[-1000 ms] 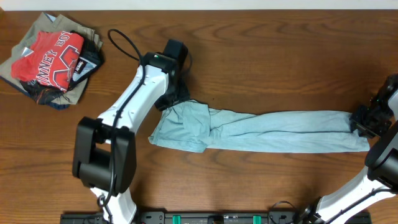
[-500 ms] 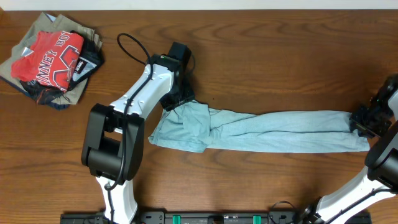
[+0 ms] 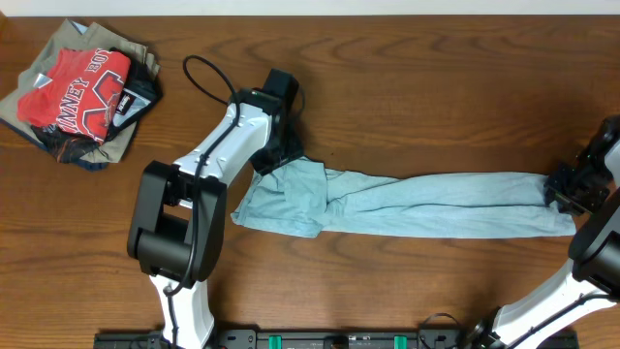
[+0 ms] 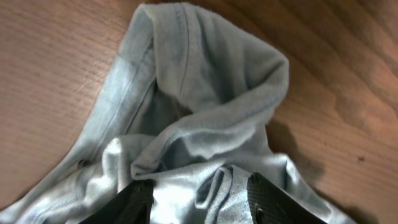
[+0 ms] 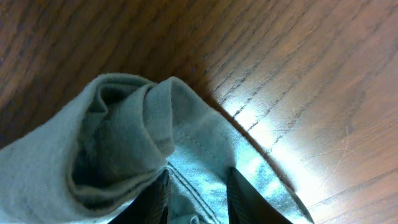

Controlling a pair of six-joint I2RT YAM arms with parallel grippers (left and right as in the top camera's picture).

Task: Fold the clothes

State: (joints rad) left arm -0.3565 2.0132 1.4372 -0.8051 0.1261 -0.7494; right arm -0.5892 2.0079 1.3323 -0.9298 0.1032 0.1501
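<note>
The clothes, one pale blue-grey garment [image 3: 446, 204], lie stretched in a long wrinkled band across the table, with the left end bunched wider. My left gripper [image 3: 279, 157] sits on the upper left corner of that end. In the left wrist view its fingers [image 4: 202, 208] have a thick bunch of the fabric [image 4: 205, 93] between them. My right gripper [image 3: 560, 197] is at the far right end. In the right wrist view its fingers [image 5: 198, 202] stand apart over the fabric [image 5: 124, 137].
A pile of other garments [image 3: 82, 92], with a red T-shirt with white lettering on top, lies at the back left corner. The left arm's cable loops [image 3: 208, 78] over the table behind it. The table's right edge is close to my right gripper.
The left arm swung its lower part to the right and its gripper shifted slightly right over the garment's left end. The garment and the right arm have not moved.
</note>
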